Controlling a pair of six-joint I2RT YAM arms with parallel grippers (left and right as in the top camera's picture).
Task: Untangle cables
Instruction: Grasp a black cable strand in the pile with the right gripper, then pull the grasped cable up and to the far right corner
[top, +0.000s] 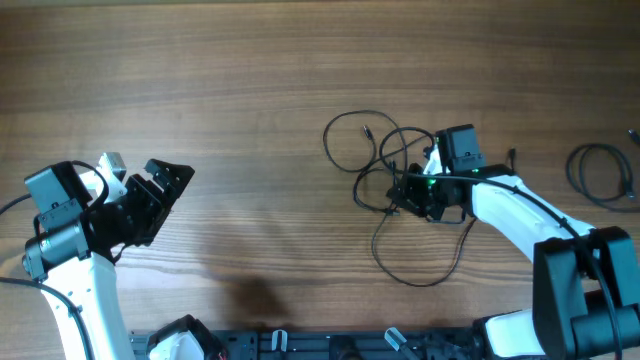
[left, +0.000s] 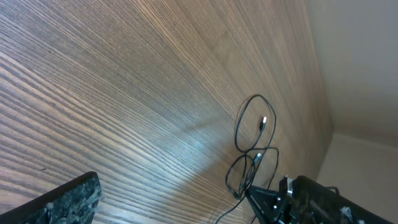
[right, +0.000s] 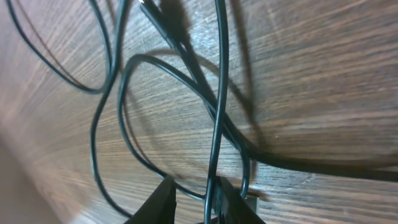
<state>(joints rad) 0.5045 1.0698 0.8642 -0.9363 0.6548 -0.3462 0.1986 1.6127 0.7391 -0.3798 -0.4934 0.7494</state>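
Much of the knot is hard to read. The cables (top: 395, 175) cross each other too often for me to say how many there are. My right claw (right: 193, 196) sits over the middle of the tangle and covers it from above. In my right wrist view the fingertips are cut off by the bottom edge and the near strands are blurred. My left wrist view shows both fingers of my left claw (top: 165, 190), low in the corners.

The table (top: 250, 80) is wood with a strong straight grain and a dull sheen. Beyond its far edge, from my left wrist, lies a pale plain surface (left: 360, 74); I cannot tell whether it is wall or floor. A black rail (top: 330, 345) runs along the near edge, partly out of frame.

I count two arms and two claws. My left claw stands wide apart over bare wood at the left, well away from the cables. My right claw is nearly together, still part open around one strand that runs down between its fingertips. There is one tangle, right of centre, with loose loops spread around my right claw. One separate coil of cable (top: 600, 175) lies near the right edge, apart from the tangle. From my left wrist I can make out two small plug ends.
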